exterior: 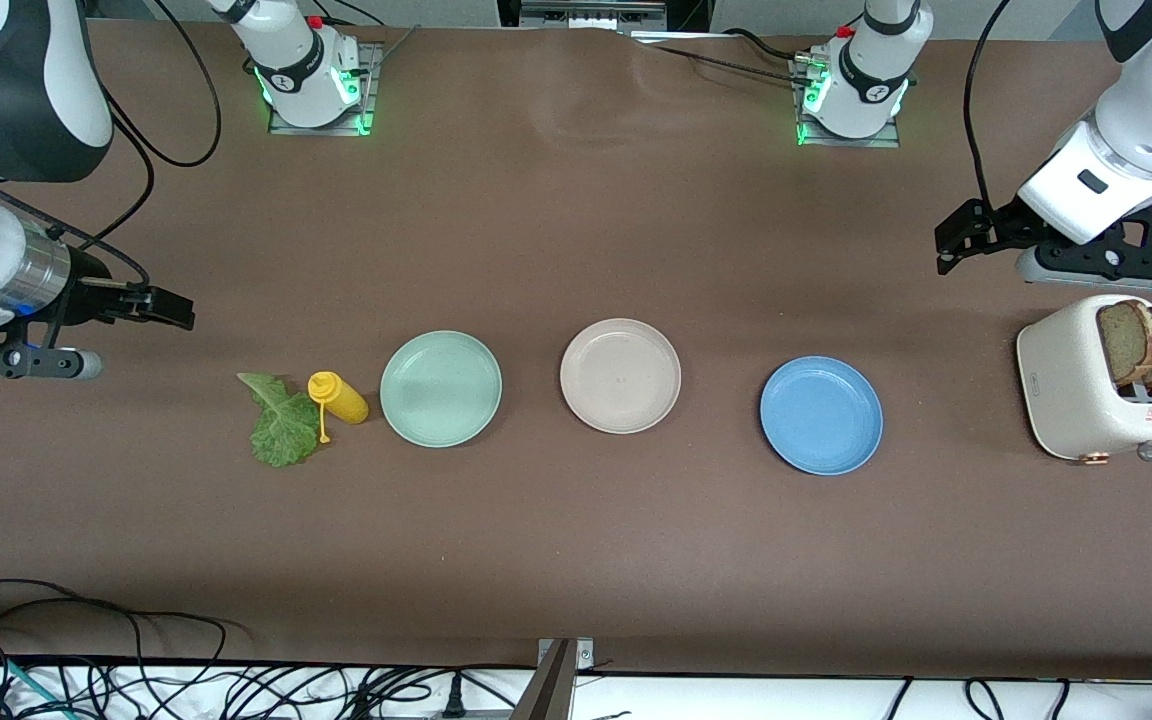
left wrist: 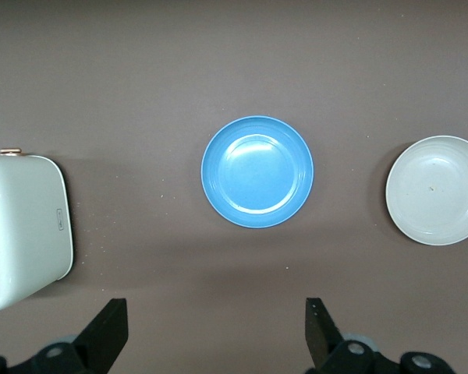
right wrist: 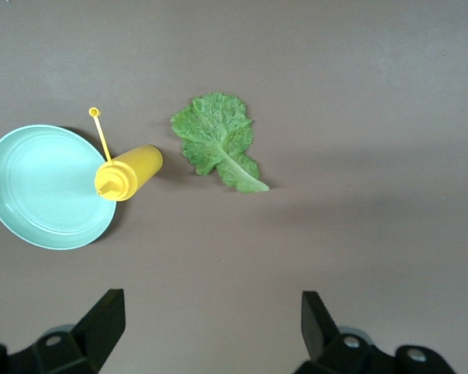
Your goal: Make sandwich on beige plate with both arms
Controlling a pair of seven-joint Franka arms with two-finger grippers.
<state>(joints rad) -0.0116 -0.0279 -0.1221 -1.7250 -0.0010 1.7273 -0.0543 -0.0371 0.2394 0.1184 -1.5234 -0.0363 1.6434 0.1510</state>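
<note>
The brown desk [exterior: 576, 560] carries everything in one row, and the beige plate [exterior: 620, 375] at its middle is bare, so the sandwich is not yet begun. Toward the left arm's end from that plate stand the blue plate [exterior: 821, 415] and then the white toaster [exterior: 1086, 395], its two bread slices [exterior: 1148, 342] upright in the slots. Toward the right arm's end from the beige plate lie the mint-green plate [exterior: 441, 388], the yellow squeeze bottle [exterior: 338, 397] standing upright, and the lettuce leaf [exterior: 281, 420] beside the bottle.

The left claw [exterior: 948, 245] hangs wide open and empty over the desk near the toaster; the right claw [exterior: 171, 305], equally open and empty, hangs over the desk near the leaf.

Likely risks: a slice jams and the toaster tips; the thin leaf slips, or the bottle topples; the wrong plate gets used.
</note>
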